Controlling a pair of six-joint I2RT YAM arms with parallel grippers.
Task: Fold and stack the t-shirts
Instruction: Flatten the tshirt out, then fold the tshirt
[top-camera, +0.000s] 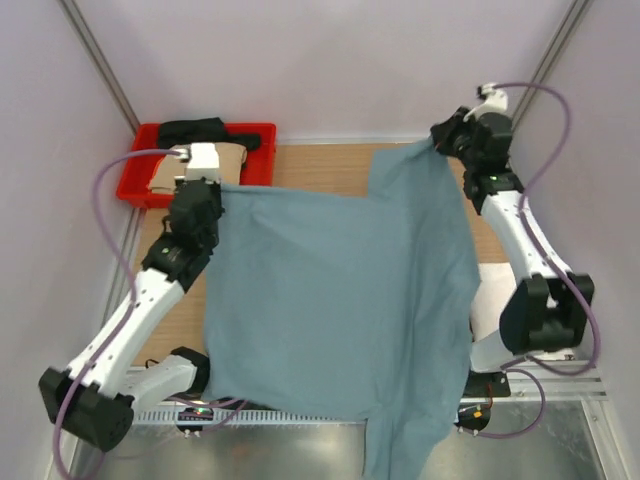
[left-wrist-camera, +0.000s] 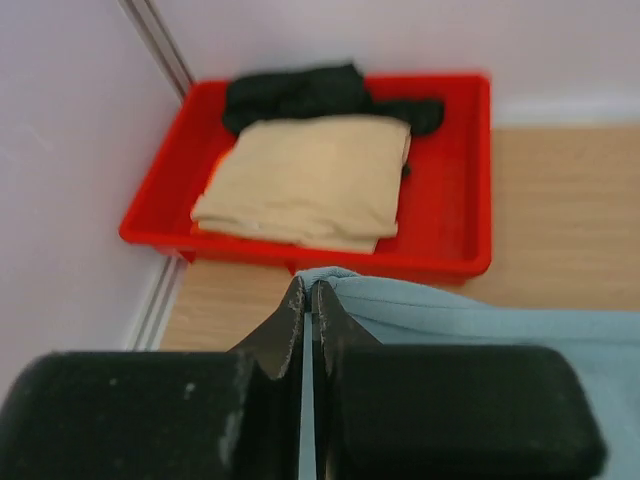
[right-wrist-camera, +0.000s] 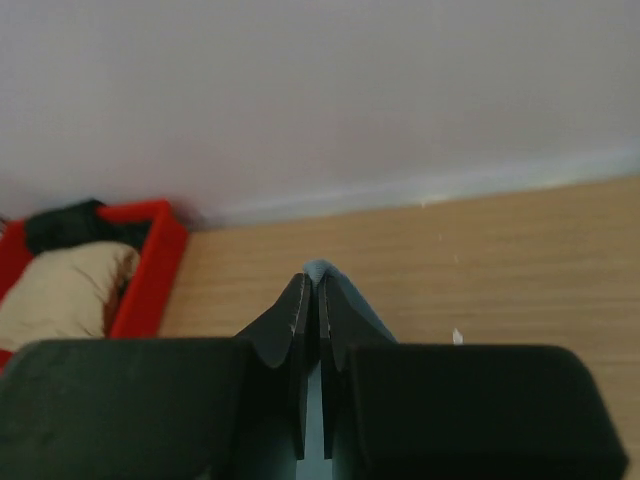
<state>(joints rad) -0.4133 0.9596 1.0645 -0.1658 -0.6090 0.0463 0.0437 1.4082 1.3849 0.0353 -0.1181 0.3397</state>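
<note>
The teal shirt (top-camera: 340, 300) is held up in the air right of the tray (top-camera: 135, 185), its near hem hanging off the table (top-camera: 310, 170). Farther back, the left gripper (left-wrist-camera: 308, 300) and right gripper (right-wrist-camera: 310, 295) are each pinching a far corner, fingers closed tight on cloth. To my eye, they should be moving level and taut, staying clear of the tray's tan shirt (left-wrist-camera: 310, 175).

My left gripper (left-wrist-camera: 308, 292) is pinched tight on the edge of the teal-blue t-shirt (left-wrist-camera: 480, 325), which spreads away to the right of my fingers. Just ahead of my fingertips the red tray (left-wrist-camera: 462, 190) sits on the wooden table (left-wrist-camera: 570, 210). It holds a folded tan t-shirt (left-wrist-camera: 310, 180), with a black t-shirt (left-wrist-camera: 300, 92) bunched at its far end.
</note>
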